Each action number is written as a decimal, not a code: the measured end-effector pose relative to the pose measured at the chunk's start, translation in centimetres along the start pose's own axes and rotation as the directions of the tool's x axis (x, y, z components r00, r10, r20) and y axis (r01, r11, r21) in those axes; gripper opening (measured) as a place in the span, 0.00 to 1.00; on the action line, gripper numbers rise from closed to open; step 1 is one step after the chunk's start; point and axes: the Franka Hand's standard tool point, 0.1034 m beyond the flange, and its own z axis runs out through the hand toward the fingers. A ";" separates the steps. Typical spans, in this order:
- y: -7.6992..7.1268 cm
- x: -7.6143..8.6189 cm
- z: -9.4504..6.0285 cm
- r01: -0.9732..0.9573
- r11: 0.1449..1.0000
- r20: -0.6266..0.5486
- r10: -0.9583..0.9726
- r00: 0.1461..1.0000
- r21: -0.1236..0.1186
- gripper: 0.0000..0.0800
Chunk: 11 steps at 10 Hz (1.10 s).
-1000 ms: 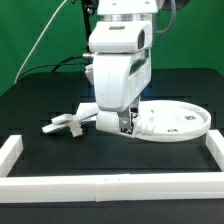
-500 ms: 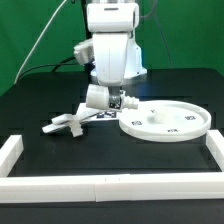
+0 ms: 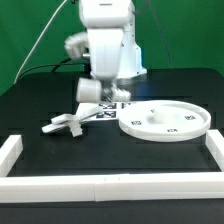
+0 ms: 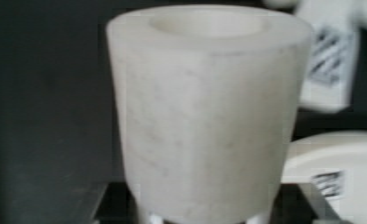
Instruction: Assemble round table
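The short white cylindrical leg (image 4: 206,110) fills the wrist view and is held between my jaws. In the exterior view the leg (image 3: 87,90) hangs tilted in the air, left of and above the disc. My gripper (image 3: 100,96) is shut on it, and also shows in the wrist view (image 4: 206,214). The large rimmed round disc (image 3: 166,120) lies flat on the black table at the exterior view's right; part of it shows in the wrist view (image 4: 345,160). The small cross-shaped foot (image 3: 64,124) lies on the table at the exterior view's left.
White border rails run along the front (image 3: 110,187), the left (image 3: 9,150) and the right (image 3: 216,147). The marker board (image 3: 108,109) lies just behind the disc's left edge. Cables hang behind the arm.
The arm has risen and moved toward the exterior view's left with the leg in the gripper, away from the disc's left edge. The disc and the foot have not moved.
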 end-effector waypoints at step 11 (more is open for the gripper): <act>-7.9 -7.6 4.7 0.228 0.965 -0.143 -0.209 0.967 0.129 0.39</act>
